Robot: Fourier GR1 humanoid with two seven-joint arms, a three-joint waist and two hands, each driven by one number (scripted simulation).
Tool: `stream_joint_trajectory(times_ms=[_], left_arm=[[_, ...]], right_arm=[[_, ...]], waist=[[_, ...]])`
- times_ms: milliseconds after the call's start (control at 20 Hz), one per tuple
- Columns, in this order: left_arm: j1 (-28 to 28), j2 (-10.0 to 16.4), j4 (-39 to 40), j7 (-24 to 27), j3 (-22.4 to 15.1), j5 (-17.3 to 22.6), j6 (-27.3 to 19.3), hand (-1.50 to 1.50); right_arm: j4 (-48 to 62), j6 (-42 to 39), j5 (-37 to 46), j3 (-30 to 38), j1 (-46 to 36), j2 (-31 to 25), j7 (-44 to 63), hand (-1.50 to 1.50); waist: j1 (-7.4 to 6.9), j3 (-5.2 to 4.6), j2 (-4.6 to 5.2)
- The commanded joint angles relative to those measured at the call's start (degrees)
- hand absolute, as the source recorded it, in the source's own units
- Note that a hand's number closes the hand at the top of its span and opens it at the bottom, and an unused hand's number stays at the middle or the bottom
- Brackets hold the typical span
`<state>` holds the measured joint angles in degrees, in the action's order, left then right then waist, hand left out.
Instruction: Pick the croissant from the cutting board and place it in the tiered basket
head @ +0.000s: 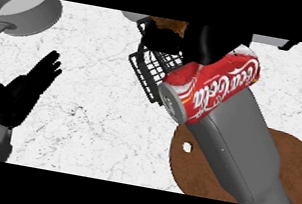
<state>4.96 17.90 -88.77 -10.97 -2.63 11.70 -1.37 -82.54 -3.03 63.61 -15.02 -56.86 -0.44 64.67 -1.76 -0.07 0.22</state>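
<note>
R hand [213,44] over basket [148,69], too dark, can't tell its hold. Croissant [170,24] peeks out just left of it, above basket rim. L hand [18,88] rests, fingers [50,63] spread, basket well to their right. Risk: forearm nudges soda can [213,87], can rolls against basket.

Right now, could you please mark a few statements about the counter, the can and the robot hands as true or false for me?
1. The red can lies on its side by the black wire basket. True.
2. The croissant lies on the cutting board. False: it shows at the basket, near the view's top, beside the right robot hand.
3. The left robot hand grips the croissant. False: it is open and holds nothing, at the view's left.
4. A grey pot stands at the upper left of the counter. True.
</note>
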Motion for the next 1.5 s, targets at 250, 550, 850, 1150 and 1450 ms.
stream_joint_trajectory(times_ms=[250,550,850,1150,1450], left_arm=[[-2.2,-0.81,-0.64,1.43,0.58,-0.21,1.25,0.0],[0.83,-0.35,1.85,0.61,2.55,0.23,1.96,0.0],[-0.71,-0.3,0.06,0.54,1.34,-0.19,3.29,0.0],[-0.65,-2.84,1.94,1.74,0.99,-1.49,2.1,0.0],[0.62,-1.74,1.54,0.81,2.86,-1.36,2.34,0.0]], right_arm=[[17.73,11.96,-0.77,0.81,-5.39,0.42,3.26,1.5],[23.75,18.95,0.59,-2.24,-6.41,0.42,3.48,1.5],[27.83,30.48,5.23,2.92,-8.2,0.43,0.35,1.5],[35.29,33.58,4.34,3.82,-8.59,0.44,-4.3,-1.5],[34.91,39.75,0.79,6.63,-11.47,0.44,-4.57,-1.5]], waist=[[0.03,0.01,0.06],[0.25,0.01,0.13],[-0.55,0.01,0.39],[0.29,0.02,0.25],[0.43,0.03,0.13]])
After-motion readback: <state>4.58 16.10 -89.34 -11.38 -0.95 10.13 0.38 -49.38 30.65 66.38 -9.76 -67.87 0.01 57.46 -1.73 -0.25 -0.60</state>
